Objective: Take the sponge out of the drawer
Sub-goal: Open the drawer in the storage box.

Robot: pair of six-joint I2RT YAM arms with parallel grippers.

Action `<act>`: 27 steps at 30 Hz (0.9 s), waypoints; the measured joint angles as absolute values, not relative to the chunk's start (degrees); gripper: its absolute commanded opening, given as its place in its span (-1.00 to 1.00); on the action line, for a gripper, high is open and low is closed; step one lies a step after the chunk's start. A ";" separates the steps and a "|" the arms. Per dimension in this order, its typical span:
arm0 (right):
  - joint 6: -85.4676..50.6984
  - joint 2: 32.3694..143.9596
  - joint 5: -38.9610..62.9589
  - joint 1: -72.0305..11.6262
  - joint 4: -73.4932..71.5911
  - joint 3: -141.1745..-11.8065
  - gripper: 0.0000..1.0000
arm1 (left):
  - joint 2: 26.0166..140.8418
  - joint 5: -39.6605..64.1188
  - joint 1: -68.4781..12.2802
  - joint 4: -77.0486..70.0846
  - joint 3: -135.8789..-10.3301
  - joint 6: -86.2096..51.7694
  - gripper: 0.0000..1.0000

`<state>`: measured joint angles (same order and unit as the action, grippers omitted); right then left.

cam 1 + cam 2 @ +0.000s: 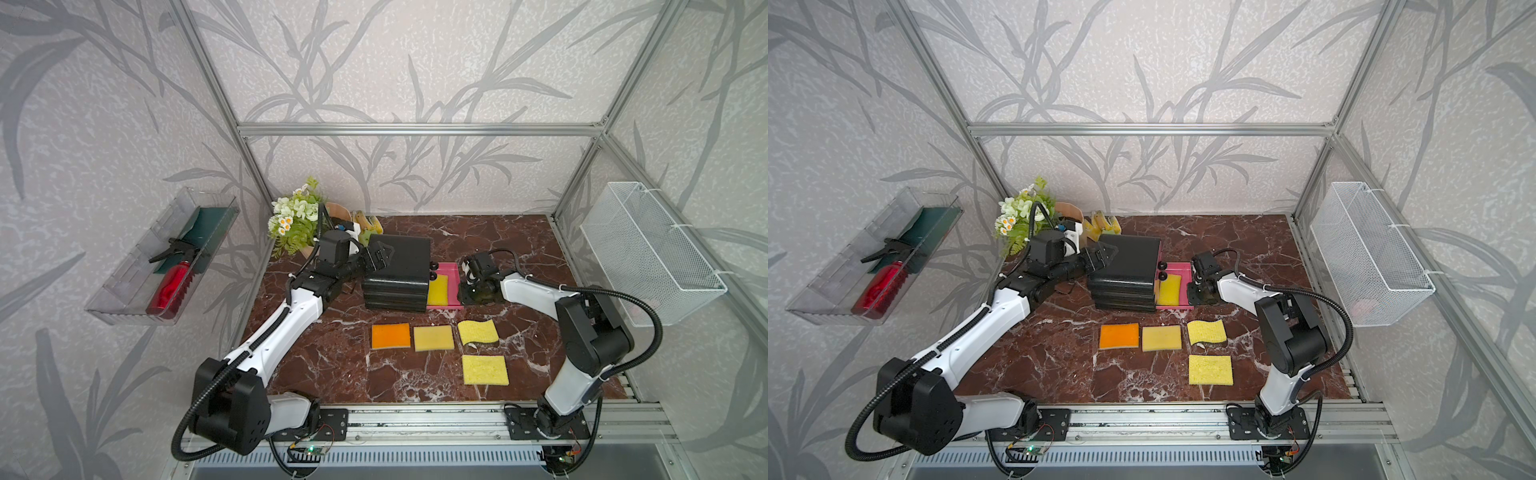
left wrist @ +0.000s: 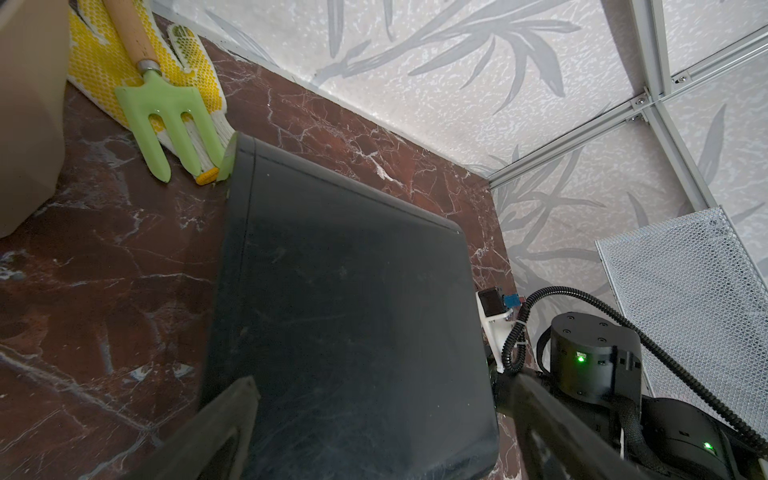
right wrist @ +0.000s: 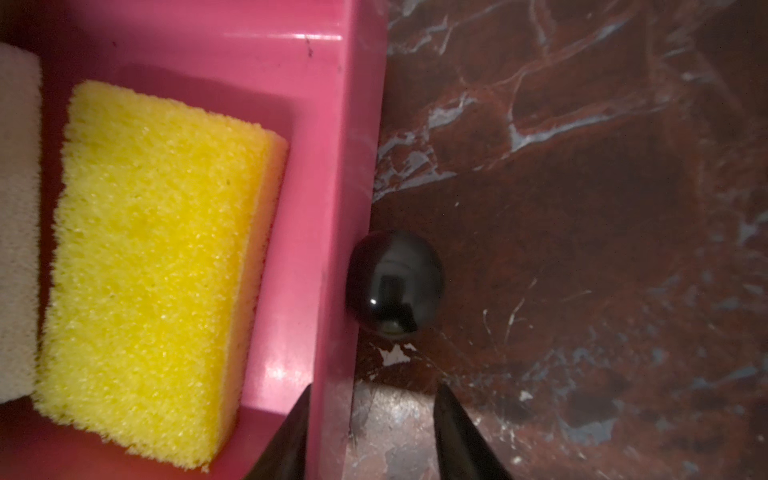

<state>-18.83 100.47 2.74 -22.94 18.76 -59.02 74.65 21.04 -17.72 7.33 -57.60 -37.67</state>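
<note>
Yellow sponge (image 3: pixel 153 266) lies flat in the pulled-out pink drawer (image 3: pixel 328 166). The right gripper (image 3: pixel 374 390), jaws apart and empty, sits low by the knob (image 3: pixel 395 282). It should best rise over the wall, then pinch the sponge across its narrow width. The left gripper (image 1: pixel 378 251) hangs spread wide over the cabinet (image 1: pixel 399 270).

Marble table (image 1: pixel 332 374) carries black cabinet (image 1: pixel 399 266) and four pads (image 1: pixel 433 338).
</note>
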 measured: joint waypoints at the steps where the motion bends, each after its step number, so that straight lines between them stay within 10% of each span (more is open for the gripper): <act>1: -18.96 100.47 2.68 -22.74 18.76 -59.02 -0.17 | 74.65 21.04 -17.65 7.33 -57.58 -37.63 0.90; 27: -19.62 99.83 0.75 -19.84 18.74 -59.35 -0.30 | 74.67 20.49 -17.34 8.58 -56.88 -37.47 0.90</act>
